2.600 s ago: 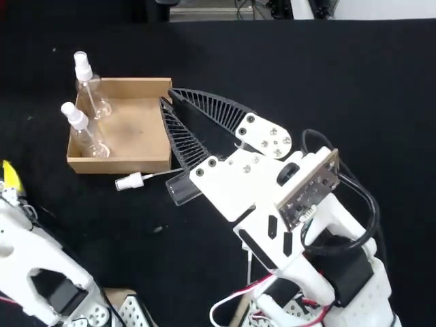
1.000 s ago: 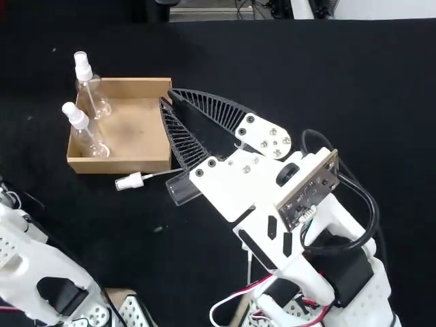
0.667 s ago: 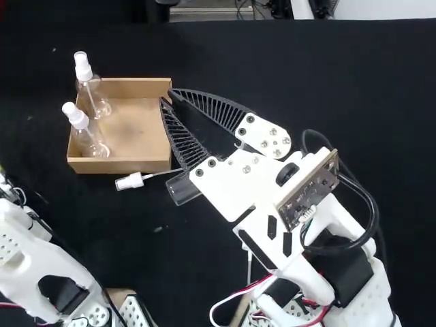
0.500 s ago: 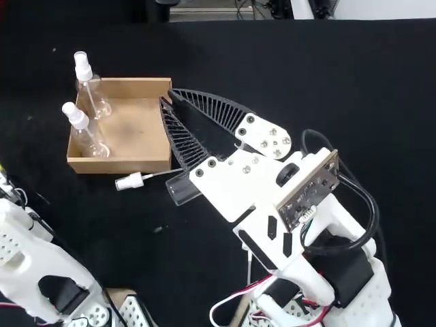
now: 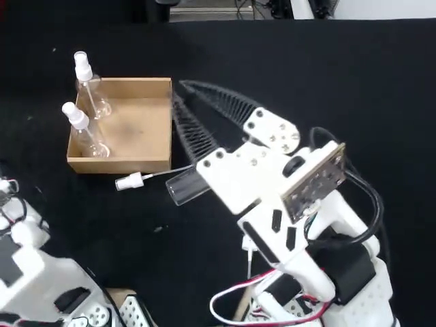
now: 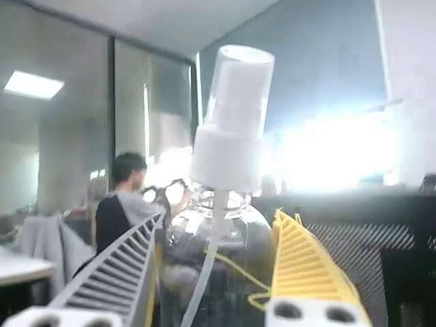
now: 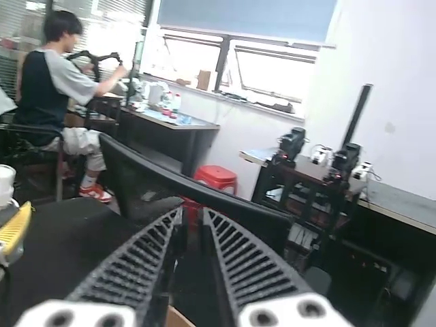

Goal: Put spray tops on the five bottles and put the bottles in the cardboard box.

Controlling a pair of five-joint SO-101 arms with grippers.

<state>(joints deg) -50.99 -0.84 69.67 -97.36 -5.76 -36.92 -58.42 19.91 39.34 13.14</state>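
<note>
Possibly the spray top (image 6: 228, 129), if loose on the bottle (image 6: 219, 255) clamped in left gripper (image 6: 216, 219), drops w/ tilt; right gripper (image 5: 179, 92), jaws shut, is too high to bump cardboard box (image 5: 119, 165).

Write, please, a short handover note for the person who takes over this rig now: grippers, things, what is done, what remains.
Left gripper: shut on a clear bottle with its spray top already on.
Right gripper: shut, empty, fingertips high above the table.
Done: two capped bottles stand in the box, at the side away from the right gripper.
Left: an uncapped bottle lies on the table beside a loose spray top. Cap it, then box it and the held one.
</note>
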